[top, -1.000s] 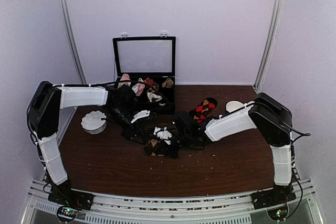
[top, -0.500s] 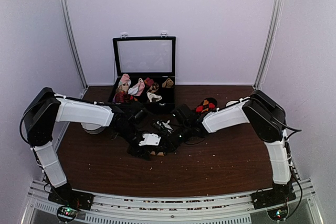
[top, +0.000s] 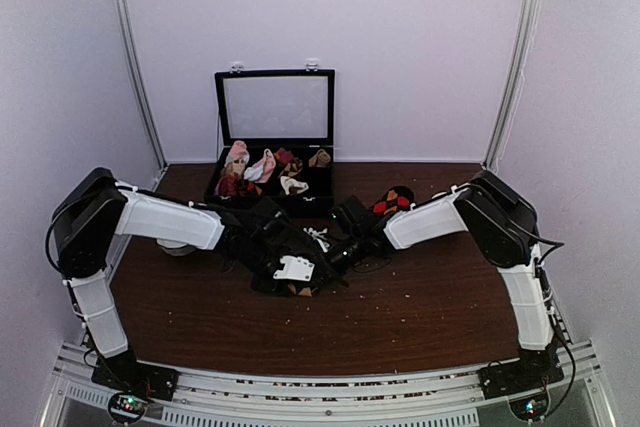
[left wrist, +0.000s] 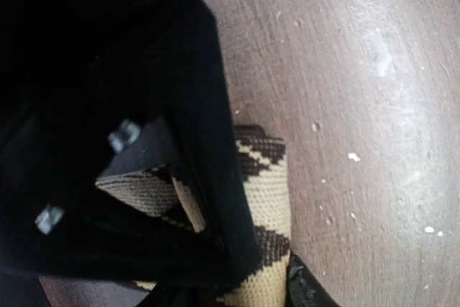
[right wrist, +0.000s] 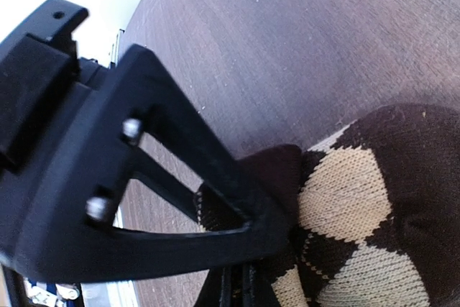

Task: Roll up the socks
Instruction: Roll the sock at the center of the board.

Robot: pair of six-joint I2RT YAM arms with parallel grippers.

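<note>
At the far left a white bowl peeks out from under the left arm, which stretches low across the brown table toward the middle. Behind it, against the back wall, stands a black box with its lid up and small sock bundles in its compartments.

The left gripper is down on the table near the centre. Its jaws stand partway apart with the tan sock bunched between them. One black finger lies across the knit, and the other tip touches the sock's edge, but the sock is not gripped yet.

Just to the right, the right gripper comes in from the other side and meets the same sock. Its jaws are all but together, and the tips press into the black-and-cream weave. I cannot tell whether a fold is nipped between them.

Farther right and back, well clear of both grippers, the red sock lies flat on the table near the right forearm.
</note>
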